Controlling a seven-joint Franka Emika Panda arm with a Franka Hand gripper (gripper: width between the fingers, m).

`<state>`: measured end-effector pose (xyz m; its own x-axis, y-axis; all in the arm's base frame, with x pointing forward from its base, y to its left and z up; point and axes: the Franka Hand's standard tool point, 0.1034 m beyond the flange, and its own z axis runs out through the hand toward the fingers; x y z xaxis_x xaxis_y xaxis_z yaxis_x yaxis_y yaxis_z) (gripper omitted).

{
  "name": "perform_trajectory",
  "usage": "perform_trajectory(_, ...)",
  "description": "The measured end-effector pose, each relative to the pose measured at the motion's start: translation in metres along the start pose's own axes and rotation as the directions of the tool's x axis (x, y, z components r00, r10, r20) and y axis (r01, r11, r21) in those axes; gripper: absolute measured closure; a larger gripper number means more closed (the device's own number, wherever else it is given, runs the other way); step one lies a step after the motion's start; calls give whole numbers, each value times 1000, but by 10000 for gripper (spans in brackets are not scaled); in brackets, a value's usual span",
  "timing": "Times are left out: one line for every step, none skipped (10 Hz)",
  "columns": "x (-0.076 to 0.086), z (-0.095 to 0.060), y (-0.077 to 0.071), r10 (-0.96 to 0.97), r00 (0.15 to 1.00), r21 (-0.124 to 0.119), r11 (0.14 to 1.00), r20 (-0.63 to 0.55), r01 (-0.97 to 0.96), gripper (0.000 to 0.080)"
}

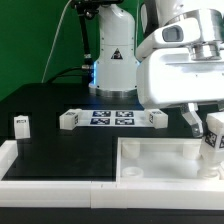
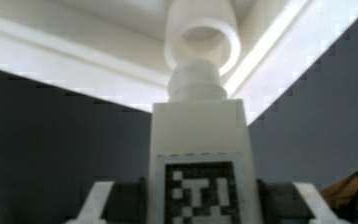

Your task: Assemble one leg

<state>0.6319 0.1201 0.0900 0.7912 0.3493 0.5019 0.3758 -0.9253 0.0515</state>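
Note:
My gripper (image 1: 203,128) hangs over the exterior view's right end of the large white panel (image 1: 60,165), shut on a white leg (image 1: 213,141) with a square tag. In the wrist view the gripper (image 2: 202,198) holds this leg (image 2: 201,130) between its white fingers (image 2: 101,200), tag towards the camera. The leg's round peg end points at a round corner socket (image 2: 204,40) of the panel (image 2: 69,50). I cannot tell whether the peg touches the socket. A second leg (image 1: 21,124) stands loose at the exterior view's left.
The marker board (image 1: 110,118) lies mid-table, with a small white part at each end (image 1: 68,119) (image 1: 155,119). The arm's base (image 1: 113,60) stands behind it. The panel has raised walls (image 1: 150,150) along the front of the table.

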Motion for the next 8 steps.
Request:
perform_trajectory(-4, 2, -1, -2, 1000, 2, 1000, 7, 2, 508)
perform_trajectory(-7, 2, 1, -1, 1000, 1, 1000, 12, 1, 508)
perform_trajectory(-8, 2, 1, 0, 1000, 1, 1000, 13, 0, 508)
perform_trajectory(-8, 2, 1, -1, 1000, 1, 1000, 14, 1, 508)
perform_trajectory(-9, 3, 0, 0, 1000, 2, 1000, 15, 0, 508)
perform_trajectory(-11, 5, -1, 0, 1000, 3, 1000, 19, 0, 508)
perform_trajectory(-12, 7, -2, -1, 1000, 5, 1000, 21, 0, 508)
perform_trajectory(-14, 9, -3, -1, 1000, 7, 1000, 24, 1, 508)
